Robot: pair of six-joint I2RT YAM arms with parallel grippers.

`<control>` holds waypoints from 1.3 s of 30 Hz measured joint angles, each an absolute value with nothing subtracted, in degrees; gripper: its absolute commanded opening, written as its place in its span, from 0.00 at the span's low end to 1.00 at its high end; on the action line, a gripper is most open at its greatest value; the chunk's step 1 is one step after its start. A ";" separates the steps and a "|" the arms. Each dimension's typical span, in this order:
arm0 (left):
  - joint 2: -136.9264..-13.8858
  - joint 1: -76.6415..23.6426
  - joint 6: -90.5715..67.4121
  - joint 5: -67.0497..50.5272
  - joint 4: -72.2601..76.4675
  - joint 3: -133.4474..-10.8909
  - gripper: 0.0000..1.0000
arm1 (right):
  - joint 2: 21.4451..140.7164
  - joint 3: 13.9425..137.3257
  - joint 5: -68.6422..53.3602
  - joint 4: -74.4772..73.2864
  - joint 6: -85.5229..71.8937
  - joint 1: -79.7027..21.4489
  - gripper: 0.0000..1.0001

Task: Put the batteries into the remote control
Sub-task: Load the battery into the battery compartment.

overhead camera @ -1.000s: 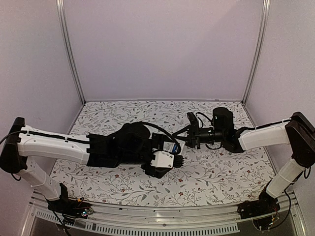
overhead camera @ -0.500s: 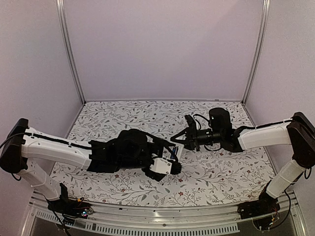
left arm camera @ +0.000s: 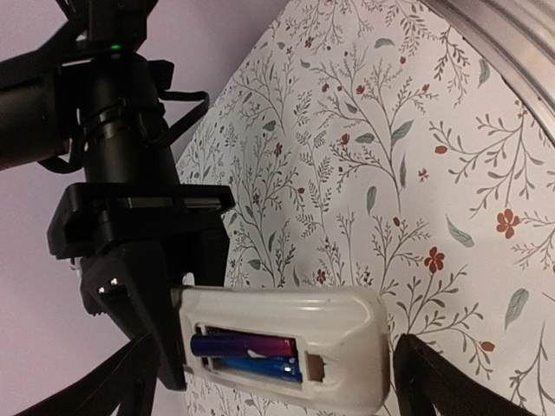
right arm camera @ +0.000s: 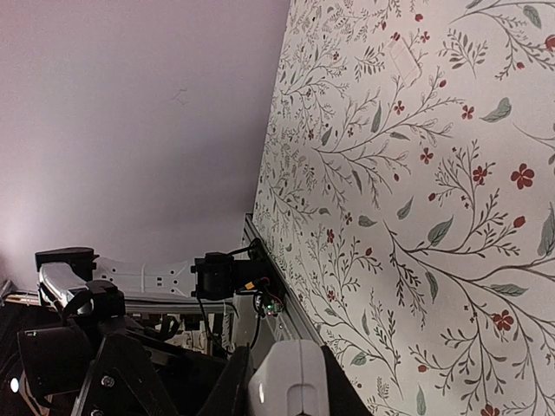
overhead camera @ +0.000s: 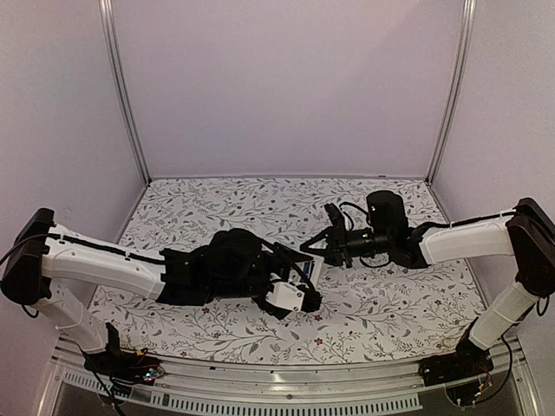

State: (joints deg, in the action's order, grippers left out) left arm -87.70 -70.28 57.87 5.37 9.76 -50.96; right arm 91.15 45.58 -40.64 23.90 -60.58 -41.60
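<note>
The right hand has stayed almost still near the left hand, which has dropped lower. Right hand is clamped on one end of the white remote control, its open bay facing the left hand's wide-spread, empty fingers. Two batteries, one purple, one blue, lie inside.

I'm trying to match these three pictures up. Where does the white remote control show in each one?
Top external: the remote control near the centre, mostly hidden.
Left wrist: the remote control at bottom centre, its back showing.
Right wrist: the remote control at the bottom edge, only its white end.
Shared landmark: the floral table cover, in all three.
</note>
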 measured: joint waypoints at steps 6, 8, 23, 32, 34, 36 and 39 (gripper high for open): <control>-88.71 -70.28 58.11 5.34 8.84 -51.11 0.93 | 90.70 45.60 -40.62 23.66 -60.58 -41.89 0.00; -88.86 -70.28 58.15 5.34 8.60 -51.40 0.93 | 90.45 45.60 -40.62 23.59 -60.60 -41.93 0.00; -89.17 -70.06 58.04 5.34 7.84 -52.51 0.89 | 89.60 45.60 -40.62 23.53 -60.58 -42.00 0.00; -89.17 -69.82 57.30 5.30 7.38 -52.99 0.90 | 89.32 45.60 -40.62 23.53 -60.58 -42.00 0.00; -89.19 -69.80 57.23 5.34 7.31 -52.99 0.91 | 89.32 45.60 -40.62 23.53 -60.58 -42.00 0.00; -89.19 -69.73 57.19 5.32 7.22 -52.99 0.91 | 89.30 45.60 -40.62 23.53 -60.55 -42.00 0.00; -89.19 -69.63 57.14 5.34 6.94 -53.01 0.89 | 89.30 45.60 -40.62 23.53 -60.55 -42.00 0.00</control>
